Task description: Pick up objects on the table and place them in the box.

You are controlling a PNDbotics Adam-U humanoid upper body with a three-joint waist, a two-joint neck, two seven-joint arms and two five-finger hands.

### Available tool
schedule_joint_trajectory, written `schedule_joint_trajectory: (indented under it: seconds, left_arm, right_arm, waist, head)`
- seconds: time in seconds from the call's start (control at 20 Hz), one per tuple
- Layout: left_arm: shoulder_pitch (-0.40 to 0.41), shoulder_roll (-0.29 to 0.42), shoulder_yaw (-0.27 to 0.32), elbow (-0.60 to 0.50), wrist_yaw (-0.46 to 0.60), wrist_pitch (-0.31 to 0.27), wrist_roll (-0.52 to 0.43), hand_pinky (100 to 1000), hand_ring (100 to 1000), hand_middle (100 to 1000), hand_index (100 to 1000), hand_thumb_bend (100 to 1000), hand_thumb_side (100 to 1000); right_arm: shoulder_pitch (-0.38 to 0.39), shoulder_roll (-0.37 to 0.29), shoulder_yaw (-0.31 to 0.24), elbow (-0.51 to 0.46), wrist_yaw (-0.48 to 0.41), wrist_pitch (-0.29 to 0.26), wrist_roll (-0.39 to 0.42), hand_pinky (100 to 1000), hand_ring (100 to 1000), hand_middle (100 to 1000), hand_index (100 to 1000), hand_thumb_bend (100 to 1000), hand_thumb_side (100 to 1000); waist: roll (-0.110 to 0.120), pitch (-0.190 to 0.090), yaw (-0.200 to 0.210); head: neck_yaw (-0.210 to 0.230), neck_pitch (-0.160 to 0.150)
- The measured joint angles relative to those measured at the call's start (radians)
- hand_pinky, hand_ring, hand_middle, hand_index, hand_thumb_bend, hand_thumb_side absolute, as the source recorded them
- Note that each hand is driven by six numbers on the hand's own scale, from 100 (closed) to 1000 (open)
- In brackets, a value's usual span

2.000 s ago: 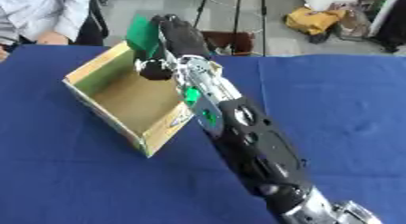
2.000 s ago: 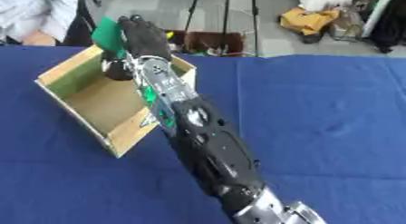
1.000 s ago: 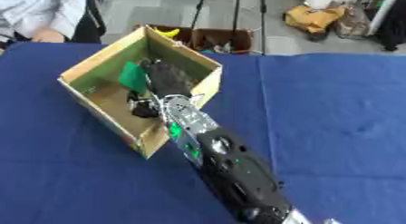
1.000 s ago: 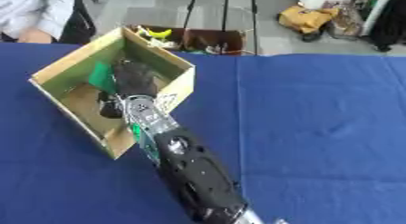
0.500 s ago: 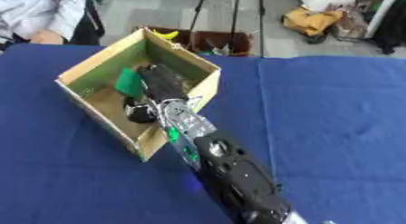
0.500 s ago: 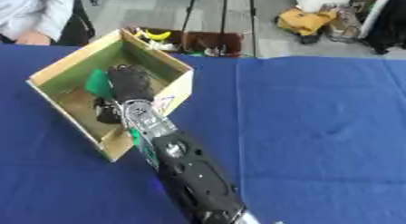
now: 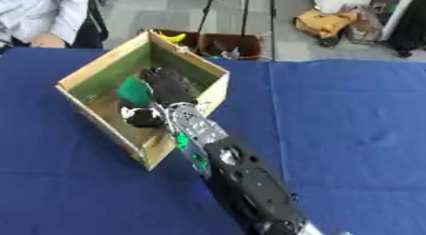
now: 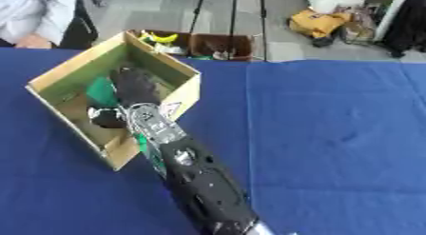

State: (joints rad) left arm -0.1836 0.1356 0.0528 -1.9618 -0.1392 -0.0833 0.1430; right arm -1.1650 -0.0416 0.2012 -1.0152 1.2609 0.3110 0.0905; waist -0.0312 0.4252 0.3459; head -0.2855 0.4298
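An open cardboard box stands on the blue table at the upper left. My right arm runs up from the bottom edge, and my right hand is down inside the box. Its fingers are curled against a green object, which sits low in the box on the hand's left side. The dark thumb shows near the box's front wall. The hand hides most of the box floor. My left hand shows in neither view.
Blue cloth covers the table to the right of the box. A person's hand and sleeve rest at the far left edge. Beyond the table, floor boxes, tripod legs and a yellow bag.
Two seconds ago my right hand held the green object above the box's rim; it has since gone down into the box with it. The camera has also shifted.
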Motion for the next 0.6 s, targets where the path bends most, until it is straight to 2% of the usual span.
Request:
schedule_joint_trajectory:
  seconds: [0.3, 0.45, 0.5, 0.55, 0.6]
  left_arm:
    - [0.002, -0.003, 0.0, 0.0, 0.0, 0.0, -0.001, 304, 722, 705, 887, 100, 928]
    - [0.007, -0.003, 0.0, 0.0, 0.0, 0.0, -0.001, 304, 722, 705, 887, 100, 928]
    - [0.008, -0.003, 0.0, 0.0, 0.0, 0.001, -0.001, 304, 722, 705, 887, 100, 930]
    - [0.008, -0.003, 0.0, 0.0, 0.0, 0.001, -0.001, 304, 722, 705, 886, 100, 928]
    - [0.009, -0.003, 0.0, 0.0, -0.001, 0.001, 0.0, 305, 722, 705, 886, 100, 928]
  right_arm:
    - [-0.005, -0.01, 0.002, -0.04, -0.019, 0.003, -0.005, 775, 895, 811, 884, 445, 701]
    - [-0.006, -0.03, 0.002, -0.106, -0.067, 0.006, -0.014, 776, 890, 804, 884, 426, 685]
    - [-0.006, -0.041, 0.002, -0.137, -0.087, 0.007, -0.016, 776, 889, 801, 882, 329, 743]
    - [-0.006, -0.053, 0.002, -0.172, -0.112, 0.01, -0.018, 777, 889, 800, 883, 412, 679]
    - [-0.006, -0.067, 0.001, -0.211, -0.14, 0.013, -0.02, 777, 886, 797, 882, 404, 678]
  waist:
    - [0.004, -0.002, -0.008]
    - [0.004, -0.009, -0.016]
    - [0.004, -0.01, -0.02]
    - [0.005, -0.011, -0.023]
    - [0.005, -0.013, -0.027]
  head:
    - [-0.004, 0.0]
    - [0.002, 0.0]
    - [0.006, 0.0]
    - [0.011, 0.001]
    - [0.017, 0.002]
